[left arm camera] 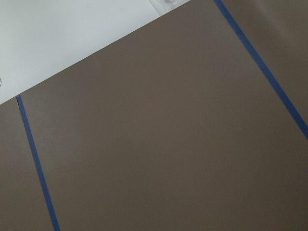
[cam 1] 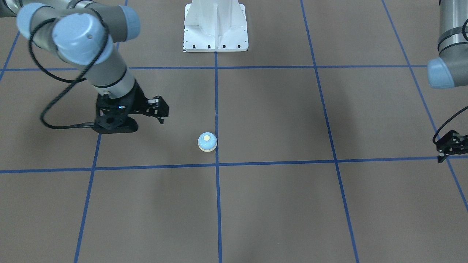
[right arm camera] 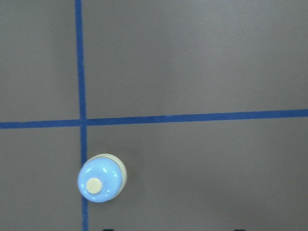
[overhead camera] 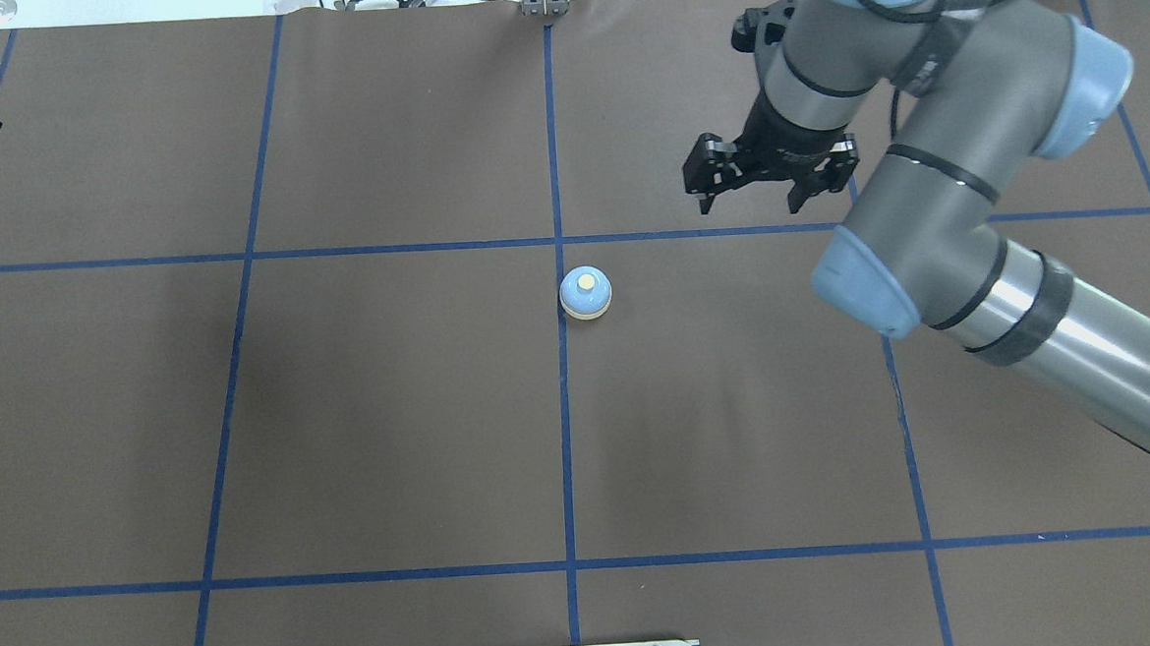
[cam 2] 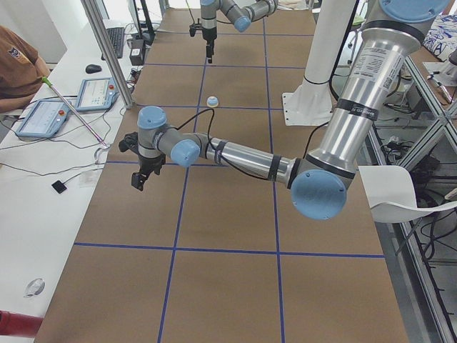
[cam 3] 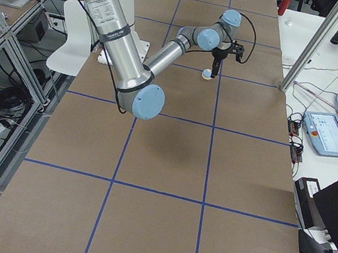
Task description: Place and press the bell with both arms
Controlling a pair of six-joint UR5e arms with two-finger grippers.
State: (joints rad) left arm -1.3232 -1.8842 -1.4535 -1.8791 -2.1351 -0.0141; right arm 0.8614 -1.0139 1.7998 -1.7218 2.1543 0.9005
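Bell touching tape line, right hand apart

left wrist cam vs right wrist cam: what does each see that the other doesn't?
Only left wrist: the edge of the table with a white surface beyond it, and no bell.
Only right wrist: the bell, upright, button up, sitting on a line of blue tape close to a crossing of two lines.
Both: brown table top marked with blue tape lines. Neither view clearly shows fingers.
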